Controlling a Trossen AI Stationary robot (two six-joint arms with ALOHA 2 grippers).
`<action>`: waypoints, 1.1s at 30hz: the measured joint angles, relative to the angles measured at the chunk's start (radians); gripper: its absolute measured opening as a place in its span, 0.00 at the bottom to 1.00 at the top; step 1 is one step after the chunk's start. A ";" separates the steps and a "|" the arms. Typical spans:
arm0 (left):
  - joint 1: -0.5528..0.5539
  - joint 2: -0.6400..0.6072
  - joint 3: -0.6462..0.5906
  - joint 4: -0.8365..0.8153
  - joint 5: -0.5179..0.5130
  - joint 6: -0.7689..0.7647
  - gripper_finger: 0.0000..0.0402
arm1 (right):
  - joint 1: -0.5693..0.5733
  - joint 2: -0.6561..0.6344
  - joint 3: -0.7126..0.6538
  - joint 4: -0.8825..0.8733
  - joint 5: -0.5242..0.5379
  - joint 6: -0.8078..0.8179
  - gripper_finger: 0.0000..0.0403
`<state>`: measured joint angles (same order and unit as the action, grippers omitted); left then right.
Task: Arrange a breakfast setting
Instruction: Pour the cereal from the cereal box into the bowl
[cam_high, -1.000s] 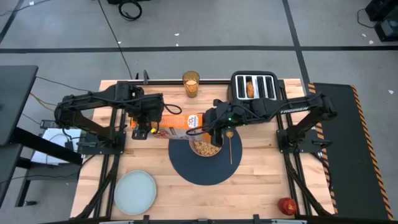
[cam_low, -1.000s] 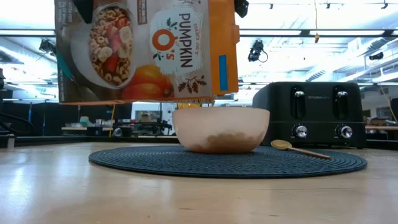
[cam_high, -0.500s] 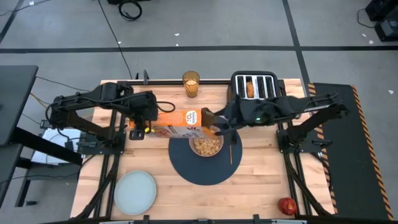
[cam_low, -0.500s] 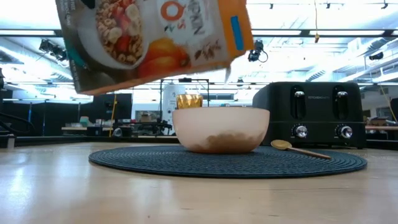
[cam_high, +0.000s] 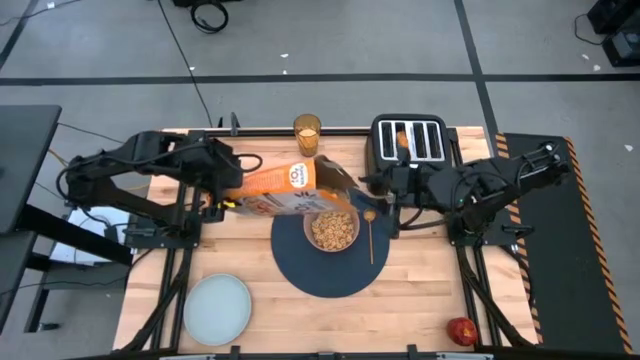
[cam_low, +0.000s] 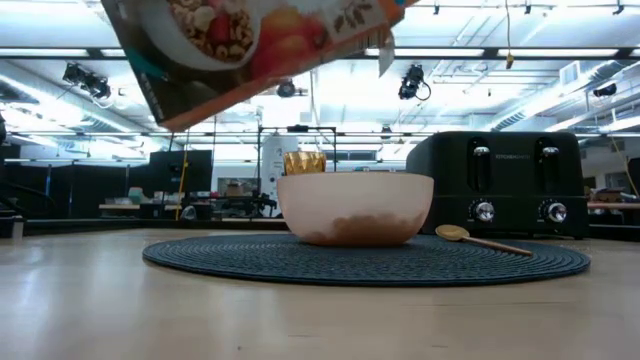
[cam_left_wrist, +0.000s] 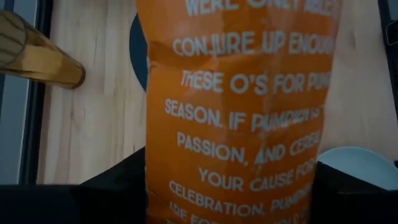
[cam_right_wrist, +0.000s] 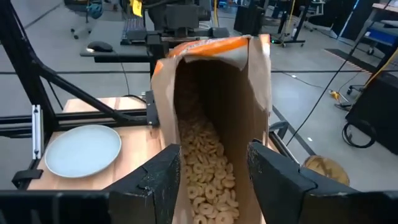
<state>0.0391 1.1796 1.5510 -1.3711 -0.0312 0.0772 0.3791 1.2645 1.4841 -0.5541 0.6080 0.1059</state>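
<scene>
My left gripper (cam_high: 228, 198) is shut on the brown-and-orange cereal box (cam_high: 290, 188), which hangs tilted above the pinkish bowl (cam_high: 332, 231). The bowl holds cereal and stands on the dark-blue mat (cam_high: 330, 278). My right gripper (cam_high: 368, 188) is open at the box's open end (cam_right_wrist: 214, 93), one finger on either side. The gold spoon (cam_high: 370, 235) lies on the mat beside the bowl. The amber glass (cam_high: 307, 134) stands at the far edge. The plate (cam_high: 217, 308) and the red apple (cam_high: 461, 331) rest near the front edge. Toast (cam_high: 401, 141) sticks out of a toaster slot. My left gripper pinches the box's closed bottom end (cam_left_wrist: 230, 180) between its two fingers (cam_left_wrist: 124, 183), across the orange printed panel, coming down at a slant from the table's left. The box is lifted clear, its open end raised toward the right. My right gripper: I cannot tell whether its fingers (cam_right_wrist: 155, 180) touch the box.
The black four-slot toaster (cam_high: 410, 140) stands at the far right, close behind my right arm. Bare wood lies between the plate and the mat, and right of the mat toward the apple.
My left gripper has tipped the cereal box: its open end has swung up away from the bowl, while its closed end has stayed low on the left. My right gripper has drawn back toward the table's right edge, off the place above the bowl.
</scene>
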 joint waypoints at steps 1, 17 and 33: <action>0.000 -0.010 -0.015 0.008 0.001 -0.004 0.63 | 0.005 0.003 0.000 0.000 0.002 0.005 0.47; -0.006 -0.224 -0.353 0.213 0.020 -0.070 0.63 | 0.015 0.105 0.000 -0.056 0.026 0.078 0.54; -0.081 -0.331 -0.555 0.550 0.015 -0.092 0.63 | -0.082 0.204 -0.002 0.064 -0.188 -0.011 0.54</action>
<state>-0.0424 0.8490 0.9958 -0.8209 -0.0165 -0.0150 0.2967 1.4689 1.4826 -0.4898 0.4200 0.0954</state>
